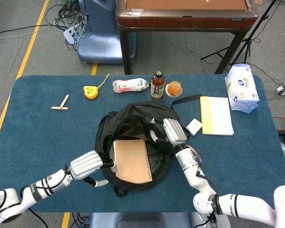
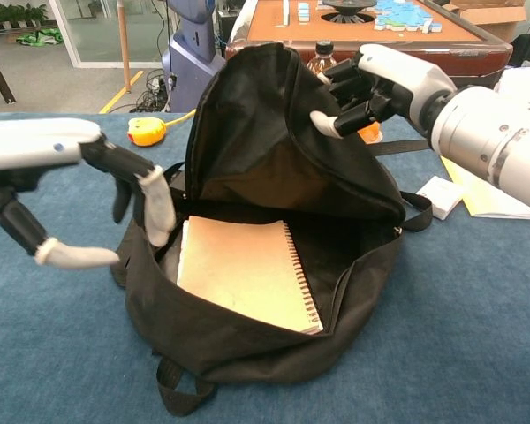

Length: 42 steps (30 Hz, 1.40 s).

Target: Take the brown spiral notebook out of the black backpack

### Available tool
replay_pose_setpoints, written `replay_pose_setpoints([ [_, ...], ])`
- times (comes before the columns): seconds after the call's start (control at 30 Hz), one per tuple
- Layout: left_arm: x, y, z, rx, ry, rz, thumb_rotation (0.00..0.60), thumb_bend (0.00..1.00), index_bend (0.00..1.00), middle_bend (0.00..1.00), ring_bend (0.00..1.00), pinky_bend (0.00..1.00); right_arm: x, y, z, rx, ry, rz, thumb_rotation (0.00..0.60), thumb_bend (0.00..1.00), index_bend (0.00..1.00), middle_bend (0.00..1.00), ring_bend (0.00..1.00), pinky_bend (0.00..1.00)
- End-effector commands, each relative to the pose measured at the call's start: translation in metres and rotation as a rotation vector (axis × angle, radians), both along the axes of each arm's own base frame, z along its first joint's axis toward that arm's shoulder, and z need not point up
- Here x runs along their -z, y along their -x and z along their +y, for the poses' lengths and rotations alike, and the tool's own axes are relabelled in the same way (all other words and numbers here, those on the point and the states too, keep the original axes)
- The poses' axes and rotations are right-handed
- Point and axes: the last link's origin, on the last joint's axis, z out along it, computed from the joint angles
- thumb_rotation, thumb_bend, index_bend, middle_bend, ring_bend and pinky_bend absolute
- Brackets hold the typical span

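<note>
1. Currently lifting black backpack (image 2: 274, 159) flap: right hand (image 2: 371, 79), fingers clamped on fabric.
2. At bag's 9 o'clock: left hand (image 2: 88, 190), fingers spread, apparently touching rim.
3. Inside: brown spiral notebook (image 2: 243, 269), flat.
</note>
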Motion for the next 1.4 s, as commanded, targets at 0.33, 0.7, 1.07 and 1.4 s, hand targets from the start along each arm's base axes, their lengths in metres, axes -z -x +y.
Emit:
replay_pose_setpoints([
  [0.33,0.035,-0.006,0.03,-0.024,0.025,0.057,0.6,0.27,0.36,0.4,0.38,0.43,-0.001,-0.005,0.006,-0.023,-0.012,-0.043,0.6,0.52,0.6,0.5,0.34,0.23],
  [0.7,0.057,0.016,0.052,0.03,-0.09,0.171,0.6,0.27,0.37,0.4,0.38,0.43,-0.005,-0.002,0.012,-0.025,-0.02,-0.062,0.6,0.52,0.6,0.5,0.34,0.23],
  [1.07,0.051,0.007,0.055,0.009,-0.16,0.076,0.6,0.27,0.41,0.4,0.38,0.43,-0.007,-0.004,0.015,-0.038,-0.029,-0.072,0.6,0.52,0.6,0.49,0.34,0.23],
  [1.4,0.062,-0.01,0.065,0.06,-0.175,0.065,0.6,0.27,0.45,0.41,0.4,0.45,-0.012,-0.005,0.018,-0.048,-0.032,-0.077,0.6,0.52,0.6,0.49,0.34,0.23],
])
